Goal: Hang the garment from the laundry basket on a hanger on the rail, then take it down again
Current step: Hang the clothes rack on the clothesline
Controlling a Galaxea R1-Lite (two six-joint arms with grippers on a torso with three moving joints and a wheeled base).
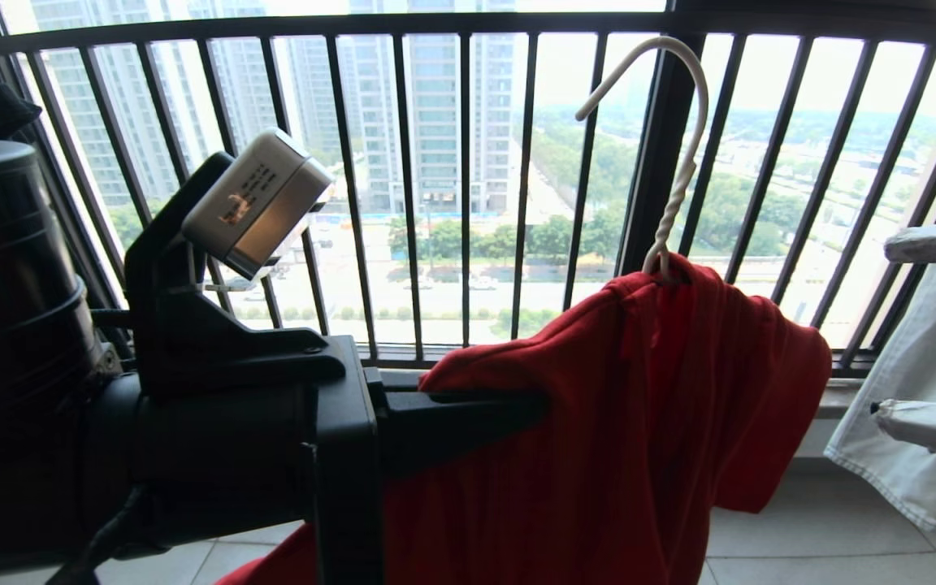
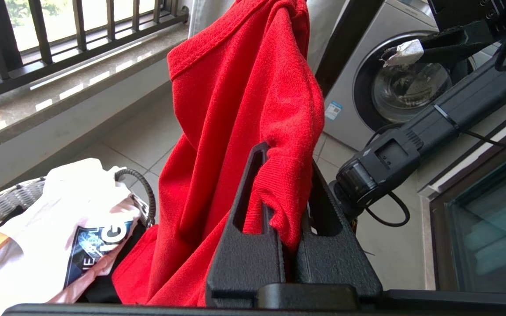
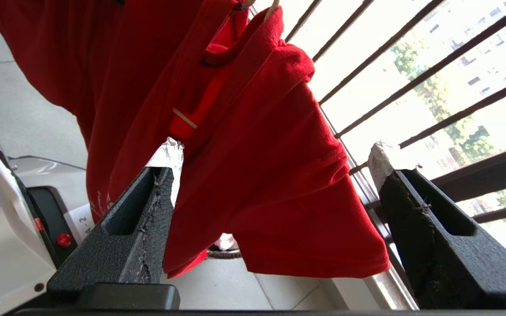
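**Soft shirt on a thin hanger, held by one claw**

We see the red shirt [image 1: 647, 422] draped over the wire hanger [image 1: 675, 162], whose hook stands free in front of the window bars [image 1: 403, 162]; no rail shows in any view, so we cannot say the hanger is hung. Our left claw [image 2: 286, 206] is clamped tight on a bunched fold of the shirt's cloth. Our right claw [image 3: 275, 175] stands wide open just beside the shirt, holding nothing. Below, the laundry basket [image 2: 11, 199] holds a white printed shirt [image 2: 68, 224].

We judge the shirt light, limp and easily creased: it will sag and slide along the smooth wire if pulled from one side. The hanger looks thin and springy, likely to tip under an uneven load. The safest hold, we think, is the twisted neck of the hanger just above the collar, with the cloth merely steadied.
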